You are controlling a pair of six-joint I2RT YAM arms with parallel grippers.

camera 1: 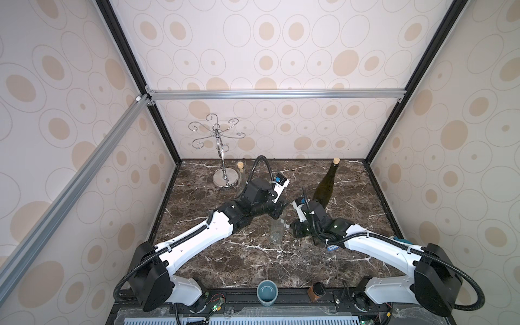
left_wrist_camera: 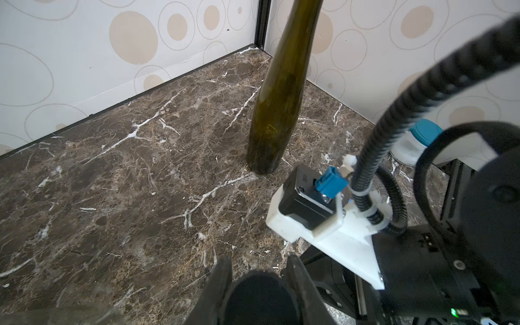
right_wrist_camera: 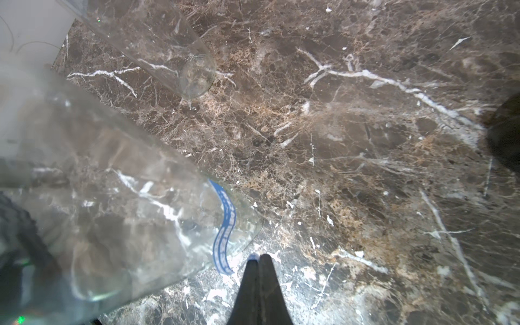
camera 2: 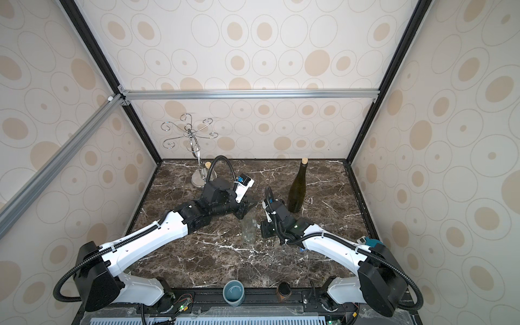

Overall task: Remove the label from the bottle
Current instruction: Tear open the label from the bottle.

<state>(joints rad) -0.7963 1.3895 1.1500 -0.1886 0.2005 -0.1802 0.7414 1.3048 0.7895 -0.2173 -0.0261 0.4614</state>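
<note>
Glass, clear throughout, the bottle [camera 1: 276, 229] sits mid-desk [camera 1: 253, 261] between the two tools. The left tool [left_wrist_camera: 259, 270] grips its upper end, the fingers a little apart with a dark round top held between them. The right tool [right_wrist_camera: 257, 257] is pinched fully closed. Its tip is just beside the bottle's base rim, next to a blue label strip [right_wrist_camera: 225, 233] that curves along that rim; whether the tip touches the strip I cannot tell. The bottle's long axis runs steeply. The neck end is up at the left tool and farther back, and the base end is low and toward the desk's front edge. Whether the base rests on the desk I cannot tell.
</note>
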